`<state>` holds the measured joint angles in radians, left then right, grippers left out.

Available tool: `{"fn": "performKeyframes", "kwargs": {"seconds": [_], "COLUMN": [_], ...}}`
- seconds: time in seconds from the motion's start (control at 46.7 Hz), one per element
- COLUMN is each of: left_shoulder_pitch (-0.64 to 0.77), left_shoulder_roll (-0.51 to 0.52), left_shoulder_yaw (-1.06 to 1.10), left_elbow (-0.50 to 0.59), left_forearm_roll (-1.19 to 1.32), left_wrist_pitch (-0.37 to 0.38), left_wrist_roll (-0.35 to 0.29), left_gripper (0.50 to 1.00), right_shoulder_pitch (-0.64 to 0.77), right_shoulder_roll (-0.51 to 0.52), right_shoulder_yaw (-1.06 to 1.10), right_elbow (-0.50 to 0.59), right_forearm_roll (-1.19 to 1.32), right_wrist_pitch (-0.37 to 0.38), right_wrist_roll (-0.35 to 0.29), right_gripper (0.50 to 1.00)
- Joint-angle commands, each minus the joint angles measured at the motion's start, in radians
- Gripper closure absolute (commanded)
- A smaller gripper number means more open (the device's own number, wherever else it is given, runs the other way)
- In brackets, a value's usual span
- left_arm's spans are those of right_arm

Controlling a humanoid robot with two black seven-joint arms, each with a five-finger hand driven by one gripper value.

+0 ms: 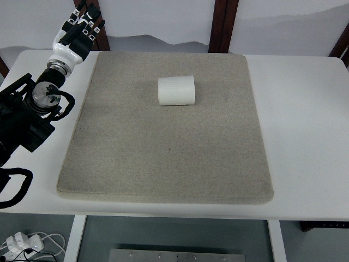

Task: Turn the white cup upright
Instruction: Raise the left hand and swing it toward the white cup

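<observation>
Cup [176, 90] lies on its side upper centre on the mat [163, 147], long axis left-right. My left robot hand [82, 27], upper left, fingers loose and empty, is nearer; cup sits to its lower right.

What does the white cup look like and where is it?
The white cup is a short, plain cylinder with fine ribs along its side. It looks like paper or plastic. It lies tipped over on its side, not upright, its length running left to right. It rests on the grey mat, in the far half near the middle. Only the mat touches it. The left hand is far off at the table's back left corner.
</observation>
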<state>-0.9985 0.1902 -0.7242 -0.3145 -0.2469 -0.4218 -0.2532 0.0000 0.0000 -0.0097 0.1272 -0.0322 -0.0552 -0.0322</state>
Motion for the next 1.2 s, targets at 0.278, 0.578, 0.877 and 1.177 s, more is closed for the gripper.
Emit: {"fn": "performKeyframes", "kwargs": {"seconds": [0.278,0.578,0.877,1.177], "left_shoulder_pitch": [-0.003,-0.014,-0.074,-0.118], "left_shoulder_roll": [0.000,0.011,0.025,0.064], "left_shoulder_yaw": [-0.003,0.020,0.028,0.029], "left_elbow": [0.012,0.006,0.000,-0.115], "left_forearm_roll": [-0.002,0.015,0.144,0.406], "left_wrist_pitch": [0.008,0.012,0.021,0.017], "left_wrist_roll": [-0.001,-0.003,0.002,-0.003], "left_gripper": [0.504,0.506,0.512,0.506], "right_shoulder_pitch": [0.000,0.000,0.000,0.000], "right_shoulder_roll": [0.000,0.000,0.000,0.000], "right_shoulder_yaw": [0.001,-0.001,0.001,0.001], "right_elbow": [0.000,0.000,0.000,0.000], "right_forearm_roll": [0.000,0.000,0.000,0.000], "right_wrist_pitch": [0.000,0.000,0.000,0.000], "right_wrist_roll": [0.000,0.000,0.000,0.000], "right_gripper": [0.548,0.548,0.548,0.548]}}
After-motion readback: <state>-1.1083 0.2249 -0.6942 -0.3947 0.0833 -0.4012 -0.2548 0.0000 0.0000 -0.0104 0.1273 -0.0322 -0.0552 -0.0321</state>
